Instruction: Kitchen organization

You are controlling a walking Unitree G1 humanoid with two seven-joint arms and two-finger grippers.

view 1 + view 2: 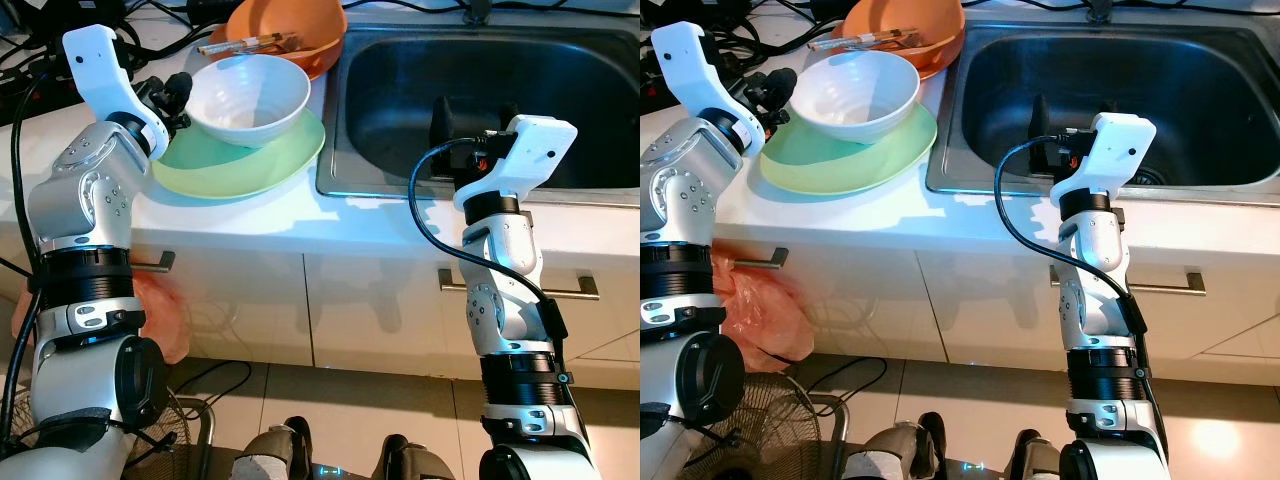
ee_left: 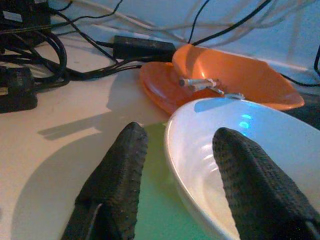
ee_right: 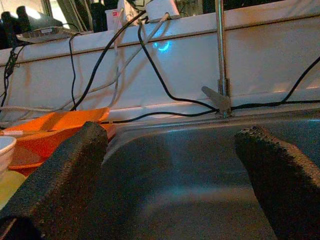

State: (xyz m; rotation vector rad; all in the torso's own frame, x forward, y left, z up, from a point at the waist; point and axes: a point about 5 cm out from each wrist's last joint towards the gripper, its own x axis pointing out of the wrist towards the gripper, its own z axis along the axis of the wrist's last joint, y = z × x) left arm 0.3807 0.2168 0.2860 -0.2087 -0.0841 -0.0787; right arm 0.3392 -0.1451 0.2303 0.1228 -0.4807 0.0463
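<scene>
I am holding my left gripper [image 2: 172, 185] forward, elbow bent, its fingers parted. I am holding my right gripper [image 3: 170, 185] ahead too, fingers spread wide.

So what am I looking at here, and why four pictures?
A humanoid robot at a kitchen counter. Two pictures come from cameras in its head, looking down; the other two from cameras on its wrists. On the counter, a white bowl sits on a green plate, with an orange bowl behind holding chopsticks. The left gripper is open, one finger on each side of the white bowl's rim, holding nothing yet. The right gripper is open over the sink.
</scene>
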